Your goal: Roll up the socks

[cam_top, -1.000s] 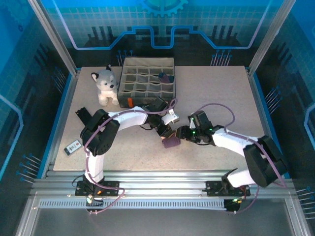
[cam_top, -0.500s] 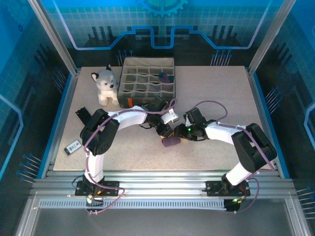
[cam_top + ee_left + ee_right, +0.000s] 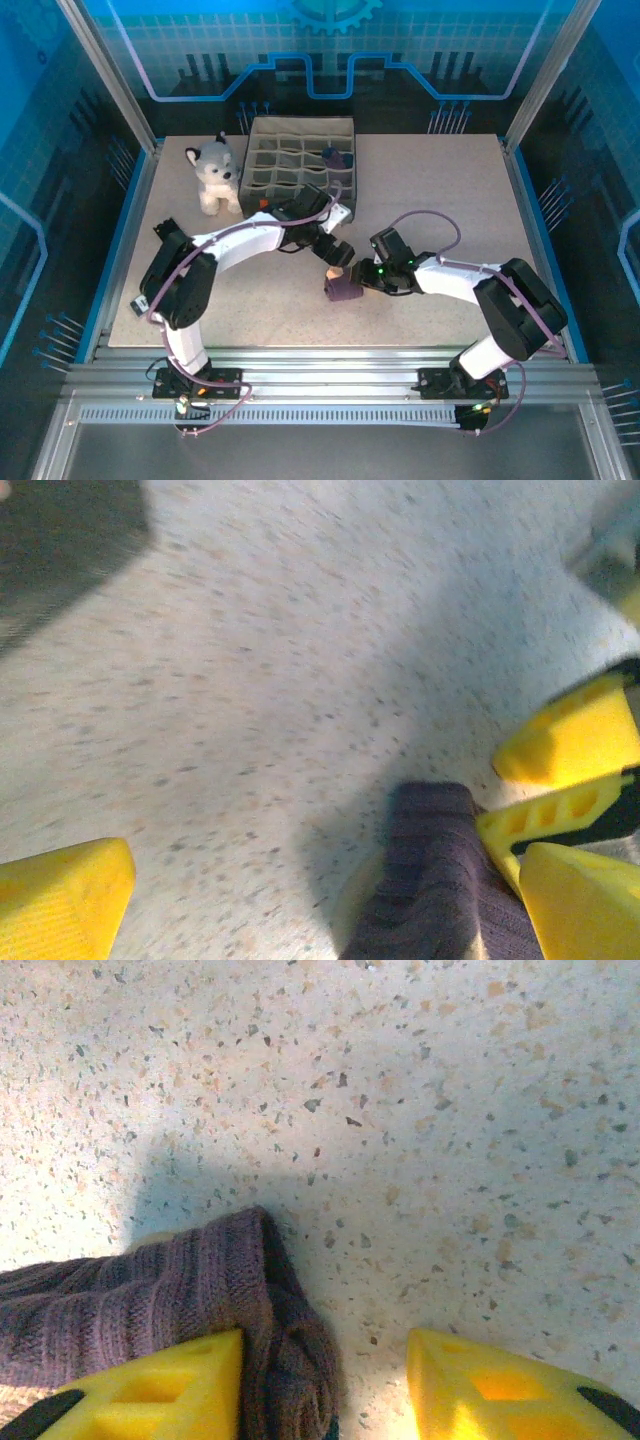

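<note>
1. Left gripper (image 3: 320, 880): jaws spread wide, holding nothing; socks (image 3: 430, 880) lie near one finger.
2. Right gripper (image 3: 325, 1355): jaws partly apart; one finger (image 3: 170, 1385) touches the socks' edge, the other stands clear.
3. Socks: purple bundle on the table (image 3: 450, 200), mid-width, nearer the near edge.

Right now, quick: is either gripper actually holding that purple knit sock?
Left gripper: open, holding nothing.
Right gripper: open, purple knit sock against one finger, not clamped.
</note>
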### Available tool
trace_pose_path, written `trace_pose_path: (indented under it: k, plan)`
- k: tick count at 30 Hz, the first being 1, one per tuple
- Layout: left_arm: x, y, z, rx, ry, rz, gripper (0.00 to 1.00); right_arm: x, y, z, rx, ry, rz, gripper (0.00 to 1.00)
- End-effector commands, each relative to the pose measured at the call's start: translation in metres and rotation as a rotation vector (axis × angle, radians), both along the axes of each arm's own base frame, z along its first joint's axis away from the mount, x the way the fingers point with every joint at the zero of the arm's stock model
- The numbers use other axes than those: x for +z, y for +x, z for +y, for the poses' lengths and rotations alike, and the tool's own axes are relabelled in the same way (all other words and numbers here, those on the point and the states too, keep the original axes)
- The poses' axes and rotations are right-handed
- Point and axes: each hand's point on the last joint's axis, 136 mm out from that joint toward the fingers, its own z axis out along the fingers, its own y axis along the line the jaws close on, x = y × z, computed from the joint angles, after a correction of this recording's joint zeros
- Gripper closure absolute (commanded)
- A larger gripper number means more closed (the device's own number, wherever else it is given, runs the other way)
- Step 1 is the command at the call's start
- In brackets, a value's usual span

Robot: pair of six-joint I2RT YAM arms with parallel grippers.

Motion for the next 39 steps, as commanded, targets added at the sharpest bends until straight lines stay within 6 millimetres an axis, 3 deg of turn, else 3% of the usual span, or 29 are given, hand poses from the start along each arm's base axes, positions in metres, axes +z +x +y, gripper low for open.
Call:
trace_pose_path:
  k: [1, 5, 10, 13, 17, 22, 26, 34, 39]
  plan:
    - [0.033, 0.023, 0.034, 0.287, -0.008, -0.071, 0.01, -0.02, -0.028, -0.017, -0.017, -0.091, 0.09, 0.55]
    - [0.033, 0.008, 0.062, 0.405, 0.05, 0.034, 0.0, -0.019, -0.027, -0.017, -0.024, -0.099, 0.082, 0.55]
    - [0.031, -0.029, 0.071, 0.525, -0.138, 0.143, 0.0, -0.018, -0.027, -0.016, -0.033, -0.108, 0.081, 0.54]
    - [0.019, -0.061, 0.07, 0.597, -0.172, 0.232, 0.01, -0.017, -0.026, -0.014, -0.038, -0.107, 0.078, 0.54]
    - [0.007, -0.106, 0.06, 0.674, -0.256, 0.274, 0.11, -0.014, -0.025, -0.013, -0.031, -0.118, 0.077, 0.54]
    - [0.004, -0.142, 0.044, 0.797, -0.389, 0.255, 0.14, -0.011, -0.024, -0.009, -0.015, -0.134, 0.079, 0.54]
    - [-0.001, -0.146, 0.029, 0.857, -0.47, 0.267, 0.14, -0.011, -0.025, -0.008, -0.017, -0.144, 0.075, 0.54]
    - [-0.025, -0.141, -0.014, 0.864, -0.561, 0.407, 0.25, -0.013, -0.031, -0.006, -0.019, -0.145, 0.085, 0.54]
    - [-0.044, -0.145, -0.013, 0.942, -0.55, 0.463, 0.26, -0.013, -0.031, -0.006, -0.025, -0.145, 0.089, 0.54]
